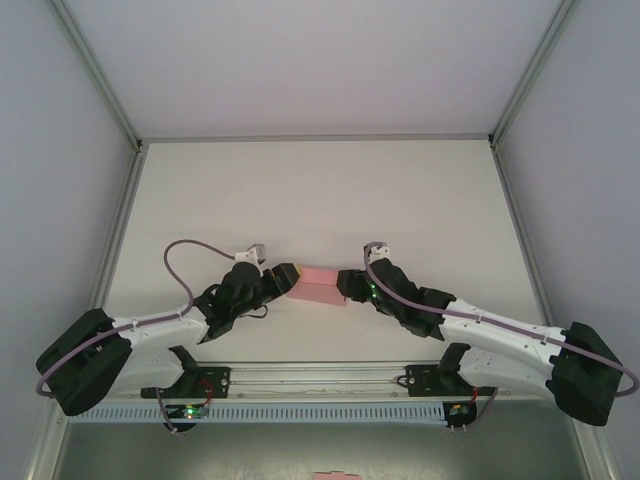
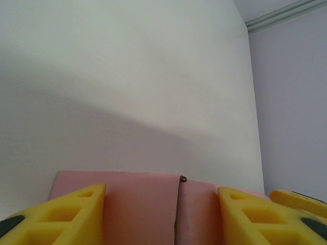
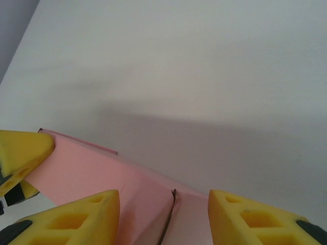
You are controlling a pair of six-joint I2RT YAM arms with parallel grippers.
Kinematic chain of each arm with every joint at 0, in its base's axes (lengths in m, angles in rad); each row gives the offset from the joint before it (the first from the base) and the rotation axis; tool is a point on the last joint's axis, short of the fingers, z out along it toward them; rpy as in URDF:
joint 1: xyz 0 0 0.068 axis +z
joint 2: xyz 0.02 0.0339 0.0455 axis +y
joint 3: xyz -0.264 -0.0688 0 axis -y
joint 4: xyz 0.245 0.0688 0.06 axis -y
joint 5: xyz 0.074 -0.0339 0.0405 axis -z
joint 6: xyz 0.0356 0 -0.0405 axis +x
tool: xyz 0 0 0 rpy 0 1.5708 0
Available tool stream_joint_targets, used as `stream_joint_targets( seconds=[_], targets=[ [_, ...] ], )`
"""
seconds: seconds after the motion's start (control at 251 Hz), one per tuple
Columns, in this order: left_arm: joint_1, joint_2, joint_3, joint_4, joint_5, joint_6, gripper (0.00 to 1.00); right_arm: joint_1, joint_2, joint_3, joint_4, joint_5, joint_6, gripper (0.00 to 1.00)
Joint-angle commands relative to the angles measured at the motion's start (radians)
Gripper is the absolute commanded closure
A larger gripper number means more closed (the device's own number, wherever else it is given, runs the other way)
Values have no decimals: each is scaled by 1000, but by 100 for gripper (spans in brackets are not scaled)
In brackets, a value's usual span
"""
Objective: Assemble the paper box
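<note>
Left tool (image 1: 287, 277) and right tool (image 1: 352, 284) meet opposite ends of the one paper box (image 1: 318, 286). Each has its two yellow fingers spread wide, with pink card showing between them. The box lies near the middle of a plain white counter (image 1: 300, 180), enclosed by pale walls and metal frame posts (image 1: 102, 82). Two arms, one box.

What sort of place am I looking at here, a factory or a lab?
Probably a lab test cell: a white table boxed in by plain walls on an aluminium frame, with a left arm and right arm bolted at its near edge, meeting at one pink paper box.
</note>
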Motion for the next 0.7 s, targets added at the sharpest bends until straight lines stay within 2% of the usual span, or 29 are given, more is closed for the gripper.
stream_joint_targets(
  seconds=[0.0, 0.188, 0.387, 0.587, 0.646, 0.694],
  targets=[
    [-6, -5, -31, -214, -40, 28, 85, -37, -45, -51, -51, -22, 31, 52],
    [-8, -7, -17, -222, -33, 33, 83, -82, -49, -50, -3, -119, 36, 52],
    [-8, 14, -6, -215, -32, 33, 83, -83, 13, -117, -11, -162, 103, 59],
    [-8, 24, 6, -221, -38, 34, 83, -83, 32, -253, -44, -173, 209, 78],
    [-8, 26, 8, -223, -39, 41, 87, -81, 28, -279, -66, -162, 229, 83],
    [-7, 27, 3, -220, -45, 40, 94, -81, 22, -306, -81, -152, 239, 87]
  ],
)
